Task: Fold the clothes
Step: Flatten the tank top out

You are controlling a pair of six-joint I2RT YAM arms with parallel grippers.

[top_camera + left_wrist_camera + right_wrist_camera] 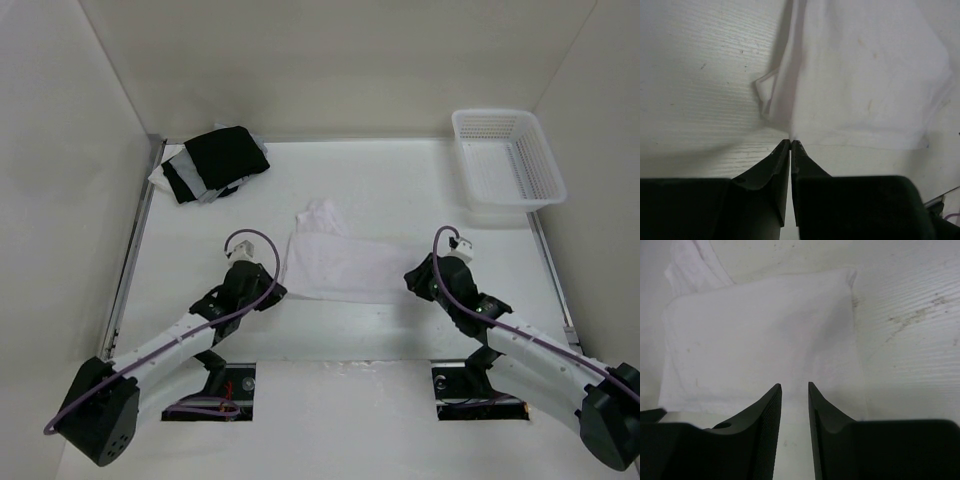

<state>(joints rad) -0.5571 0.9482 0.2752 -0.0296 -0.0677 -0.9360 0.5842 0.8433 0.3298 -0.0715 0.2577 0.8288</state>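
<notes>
Nearest, at the front edge of the tabletop [400, 190]: two arm bases [100, 410], the right one cut off by the frame's right edge. Next out, left claw [790, 143], fingers pressed together, tips right at the near left edge of the clothes [340, 265]; cannot tell whether any fabric is pinched between them. Right claw [795, 386], fingers apart by a narrow gap, nothing between, just short of the garment's right edge. Clothes mid-tabletop, between both claws: plain white, thin, flat, rough trapezoid, with a rumpled part sticking out at the far left corner. Small raised fold with layers showing on the left edge beside the left claw; faint specks on the cloth. White on white, so outline hard to trace from overhead; near edge in plain view in the left wrist view, partly hidden behind the claw in the right. Bare tabletop on all sides of the garment, most of it toward the far side. Farther back: black-and-white pile of garments [215, 160] at far left, white mesh basket [510, 160] at far right, both well apart from the clothes. Walls [330, 60] close in on left, right and far side.
</notes>
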